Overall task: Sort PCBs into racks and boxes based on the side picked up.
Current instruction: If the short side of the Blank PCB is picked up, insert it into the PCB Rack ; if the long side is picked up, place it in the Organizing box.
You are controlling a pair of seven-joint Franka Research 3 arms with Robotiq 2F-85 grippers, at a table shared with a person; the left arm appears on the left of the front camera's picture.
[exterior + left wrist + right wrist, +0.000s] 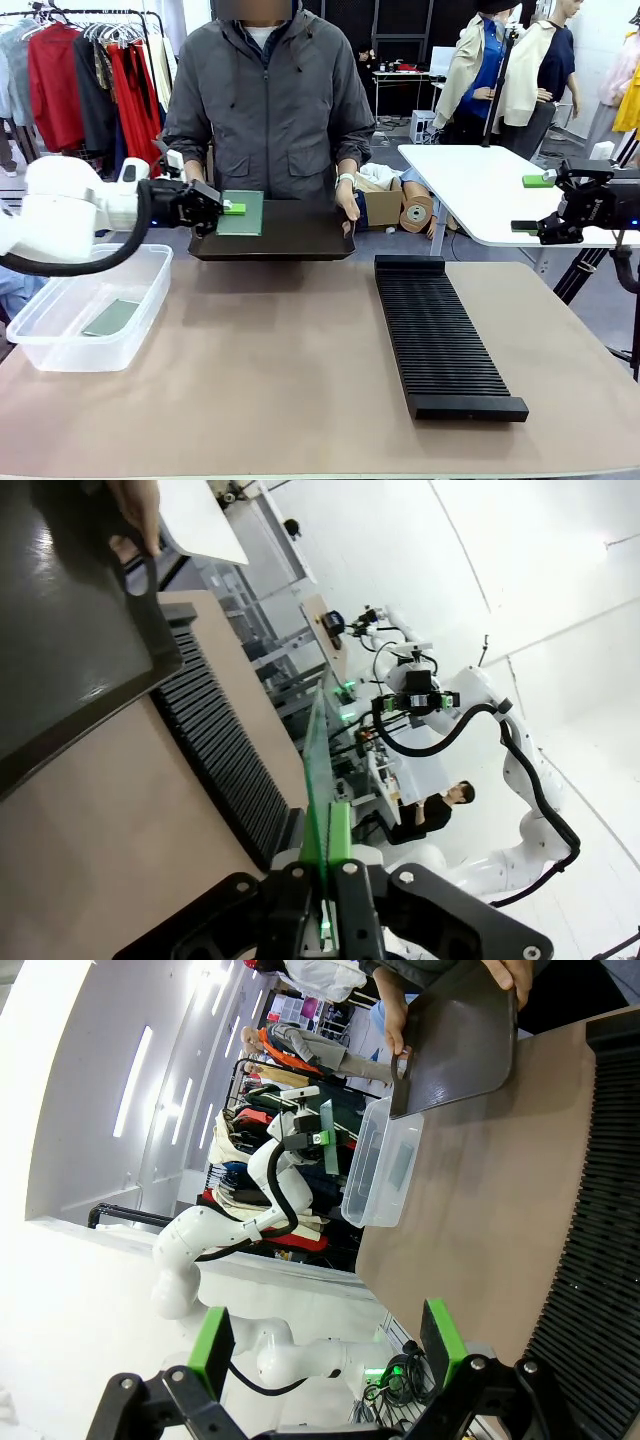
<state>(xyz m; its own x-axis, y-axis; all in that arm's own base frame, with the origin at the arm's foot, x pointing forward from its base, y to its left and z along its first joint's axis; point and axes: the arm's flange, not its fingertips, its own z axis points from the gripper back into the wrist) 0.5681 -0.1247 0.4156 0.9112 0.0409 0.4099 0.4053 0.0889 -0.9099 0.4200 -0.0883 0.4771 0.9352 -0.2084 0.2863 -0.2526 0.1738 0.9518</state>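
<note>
The left gripper (222,208) pinches a green board (243,212) flat above the black tray (290,232), while the right gripper (538,204) hangs wide beyond the rack (440,335).

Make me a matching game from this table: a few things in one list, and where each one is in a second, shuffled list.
Things:
1. PCB
2. second PCB
3. rack
4. tray

Places:
A. held up by the person
B. lying in the clear box
C. on the table, toward the robot's right
D. gripped in the left pincer

Pairs: 1-D, 2-B, 3-C, 4-A
</note>
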